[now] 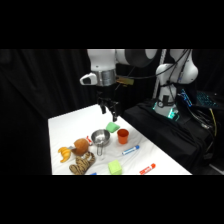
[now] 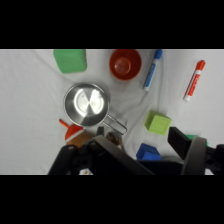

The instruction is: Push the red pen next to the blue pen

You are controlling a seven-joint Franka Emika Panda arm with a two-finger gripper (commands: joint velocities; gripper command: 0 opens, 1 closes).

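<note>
- The red pen lies flat on the white bench near its front edge, at about 5 o'clock from the orange cup; in the wrist view it shows at the right, slanting, red cap uppermost.
- The blue pen lies at about 10 o'clock from the red pen, apart from it with bare bench between them; in the wrist view it lies just beside the cup, at the cup's 3 o'clock.
- At 9 o'clock from the cup in the side view stands a small steel pot; the wrist view looks straight down into it, its handle running toward 4 o'clock.
- A green block sits at 11 o'clock from the cup, and a lighter green cube rests near the front edge, at 9 o'clock from the red pen.
- Toys cluster at 8 o'clock from the pot: a brown one, a yellow one and a striped one.
- The jaws of the gripper hang above the green block, clear of the bench, standing open and holding nothing; in the wrist view the dark fingers rise from the bottom edge, well apart.
</note>
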